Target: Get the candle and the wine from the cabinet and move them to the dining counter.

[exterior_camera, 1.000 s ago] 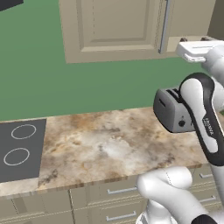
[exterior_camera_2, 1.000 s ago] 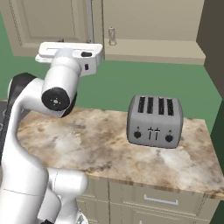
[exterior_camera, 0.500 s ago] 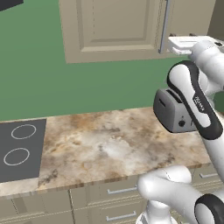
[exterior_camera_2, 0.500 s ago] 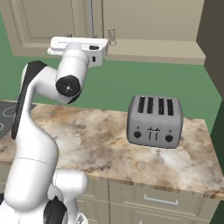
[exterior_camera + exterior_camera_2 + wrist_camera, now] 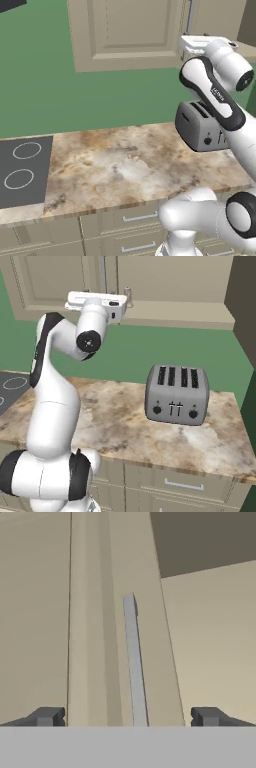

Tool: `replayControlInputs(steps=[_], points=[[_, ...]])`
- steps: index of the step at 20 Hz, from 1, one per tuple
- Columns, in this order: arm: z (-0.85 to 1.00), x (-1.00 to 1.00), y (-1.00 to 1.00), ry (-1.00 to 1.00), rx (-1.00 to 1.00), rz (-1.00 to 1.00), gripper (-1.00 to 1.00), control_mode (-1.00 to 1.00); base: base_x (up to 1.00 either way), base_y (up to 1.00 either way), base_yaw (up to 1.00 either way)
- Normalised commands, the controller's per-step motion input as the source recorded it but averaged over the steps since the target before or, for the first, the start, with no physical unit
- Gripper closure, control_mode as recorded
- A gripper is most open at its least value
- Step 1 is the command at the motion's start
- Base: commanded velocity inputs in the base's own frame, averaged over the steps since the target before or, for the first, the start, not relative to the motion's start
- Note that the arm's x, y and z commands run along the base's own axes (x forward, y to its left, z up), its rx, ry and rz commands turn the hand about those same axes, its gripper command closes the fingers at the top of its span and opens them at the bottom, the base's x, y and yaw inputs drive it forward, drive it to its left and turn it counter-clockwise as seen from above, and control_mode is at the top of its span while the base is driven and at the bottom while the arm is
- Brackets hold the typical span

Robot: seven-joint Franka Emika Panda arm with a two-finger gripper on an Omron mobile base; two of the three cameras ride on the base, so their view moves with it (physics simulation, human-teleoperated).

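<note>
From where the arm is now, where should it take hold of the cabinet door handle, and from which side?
Probably grip the handle at mid-length, coming straight at the cabinet front. It is a long thin bar standing off the closed door, running lengthwise between the open jaws of the gripper, so they can likely close across its narrow width.

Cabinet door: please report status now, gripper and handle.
Gripper open, fingers wide, raised at the cabinet. Grey bar handle centred between the fingertips, not gripped. Door shut. Toaster on the worktop below, clear of the hand.
</note>
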Motion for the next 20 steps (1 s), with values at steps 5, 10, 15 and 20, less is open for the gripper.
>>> replayControlInputs(steps=[5,10,15,20], points=[[0.00,0.63,0.00,-0.01,0.02,0.00,-1.00,-1.00,0.00,0.00,0.00],[0.00,0.43,-0.09,0.00,0.01,0.02,-1.00,-1.00,0.00,0.00,0.00],[0.00,0.31,-0.13,0.00,0.00,0.05,-1.00,-1.00,0.00,0.00,0.00],[0.00,0.17,-0.08,0.00,0.00,0.04,-1.00,-1.00,0.00,0.00,0.00]])
